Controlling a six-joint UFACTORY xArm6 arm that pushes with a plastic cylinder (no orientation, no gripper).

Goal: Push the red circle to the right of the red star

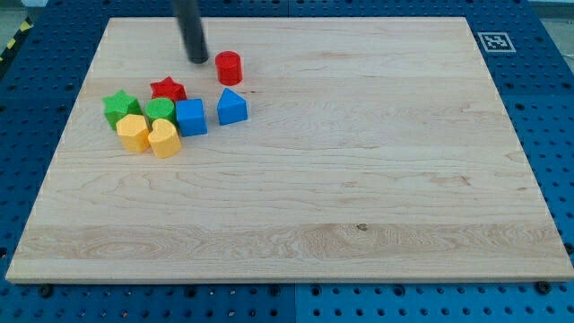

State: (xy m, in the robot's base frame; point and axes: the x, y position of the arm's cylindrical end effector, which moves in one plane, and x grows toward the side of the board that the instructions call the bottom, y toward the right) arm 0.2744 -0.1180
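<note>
board (359, 179): wooden | upper left: red circle (229, 66), red star (168, 90), blue, green, yellow blocks clustered

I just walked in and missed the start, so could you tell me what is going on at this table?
A single arm with a dark rod is pushing blocks around a wooden board. My tip sits just to the view's left of the red circle, close to it. The red star lies below and to the left, at the top of a cluster of green, yellow and blue blocks. The circle is already up and right of the star.
</note>
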